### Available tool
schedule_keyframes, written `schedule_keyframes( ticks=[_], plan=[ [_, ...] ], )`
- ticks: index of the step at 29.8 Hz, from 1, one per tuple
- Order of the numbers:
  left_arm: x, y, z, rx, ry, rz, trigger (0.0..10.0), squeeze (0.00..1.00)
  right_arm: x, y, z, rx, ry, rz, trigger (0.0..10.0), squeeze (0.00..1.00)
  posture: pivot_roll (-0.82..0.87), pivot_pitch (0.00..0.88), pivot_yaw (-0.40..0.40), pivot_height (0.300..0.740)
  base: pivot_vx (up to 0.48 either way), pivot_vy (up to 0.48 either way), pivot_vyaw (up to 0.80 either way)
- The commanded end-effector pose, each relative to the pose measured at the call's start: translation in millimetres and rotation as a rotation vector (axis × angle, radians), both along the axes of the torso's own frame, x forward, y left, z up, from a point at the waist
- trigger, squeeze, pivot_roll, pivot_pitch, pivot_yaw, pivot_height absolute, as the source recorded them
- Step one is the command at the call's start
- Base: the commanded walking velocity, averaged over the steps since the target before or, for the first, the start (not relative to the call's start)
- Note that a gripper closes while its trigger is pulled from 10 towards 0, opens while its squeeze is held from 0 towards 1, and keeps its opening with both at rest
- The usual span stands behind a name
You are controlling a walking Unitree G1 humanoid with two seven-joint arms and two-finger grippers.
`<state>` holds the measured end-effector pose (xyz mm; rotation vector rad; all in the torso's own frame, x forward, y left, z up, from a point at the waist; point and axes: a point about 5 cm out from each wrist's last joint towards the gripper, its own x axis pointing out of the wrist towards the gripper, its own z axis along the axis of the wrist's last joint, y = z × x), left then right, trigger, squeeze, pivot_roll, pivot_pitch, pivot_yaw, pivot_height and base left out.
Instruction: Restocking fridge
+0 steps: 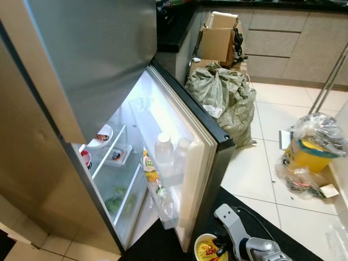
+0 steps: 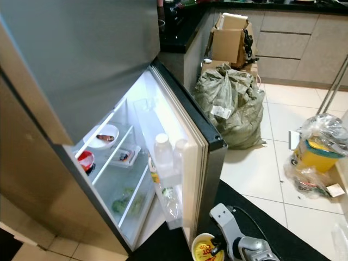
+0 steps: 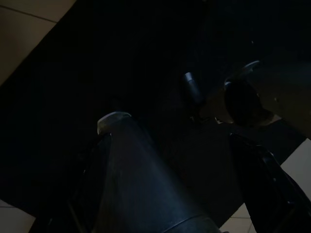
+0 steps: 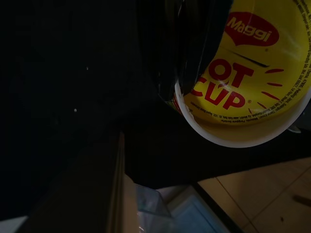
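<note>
The fridge stands open, its door (image 1: 202, 145) swung toward me. Two white bottles (image 1: 163, 149) and a juice bottle (image 1: 149, 168) sit in the door rack. Inside, the shelves hold a white bowl (image 1: 101, 136), a red item (image 1: 86, 158) and a small tray (image 1: 118, 155), with greens (image 1: 114, 202) in the drawer below. Low by the door's edge, my right gripper (image 1: 220, 252) is shut on a yellow Maggi Hot Cup noodle cup (image 4: 252, 73), one black finger (image 4: 190, 48) across its lid. My left gripper (image 3: 175, 130) hangs over the dark mat, fingers apart and empty.
A grey-green sack (image 1: 224, 99) leans behind the door, with a cardboard box (image 1: 217, 39) beyond it by the cabinets. A yellow bucket in a plastic bag (image 1: 311, 152) stands on the tiles at right near metal poles (image 1: 329, 81). A black mat (image 1: 272, 224) lies underfoot.
</note>
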<state>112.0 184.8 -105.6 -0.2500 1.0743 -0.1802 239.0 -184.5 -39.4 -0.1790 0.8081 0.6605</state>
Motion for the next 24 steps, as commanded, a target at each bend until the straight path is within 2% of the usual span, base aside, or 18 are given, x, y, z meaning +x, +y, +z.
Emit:
schedule_keyframes(
  ticks=[1,12,15,16,19,21,22,24],
  plan=[
    [-6.6,-1.4,-2,0.002,0.027,0.001,10.0,0.0,4.4,4.9,4,0.015,-0.024,0.023,10.0,0.0,-0.04,0.034,0.014,0.74,0.0,0.0,0.0],
    [-4.3,-2.9,-2,0.0,0.025,-0.002,10.0,0.0,19.9,28.5,16,0.078,-0.102,0.099,10.0,0.0,-0.05,0.029,0.014,0.74,0.0,0.0,0.0],
    [-2.3,-5.2,-2,-0.004,0.022,-0.005,10.0,0.0,30.4,50.9,30,0.181,-0.146,0.193,10.0,0.0,-0.05,0.026,0.012,0.74,0.0,0.0,0.0],
    [-2.3,-5.2,-2,-0.004,0.022,-0.005,10.0,0.0,30.4,50.9,30,0.181,-0.146,0.193,10.0,0.0,-0.05,0.026,0.012,0.74,0.0,0.0,0.0],
    [-1.1,-6.8,-2,-0.007,0.02,-0.008,10.0,0.0,31.9,69.8,40,0.277,-0.137,0.34,10.0,0.0,-0.05,0.023,0.009,0.74,0.0,0.0,0.0],
    [-1.1,-6.8,-2,-0.007,0.02,-0.008,10.0,0.0,31.9,69.8,40,0.277,-0.137,0.34,10.0,0.0,-0.05,0.023,0.009,0.74,0.0,0.0,0.0],
    [-0.8,-7.8,-2,-0.009,0.019,-0.008,10.0,0.0,33.7,80.5,49,0.328,-0.144,0.421,10.0,0.0,-0.05,0.022,0.006,0.74,0.0,0.0,0.0],
    [-0.7,-8.4,-2,-0.01,0.019,-0.008,10.0,0.0,35.4,84.5,53,0.343,-0.157,0.445,10.0,0.0,-0.05,0.022,0.005,0.74,0.0,0.0,0.0]
  ],
)
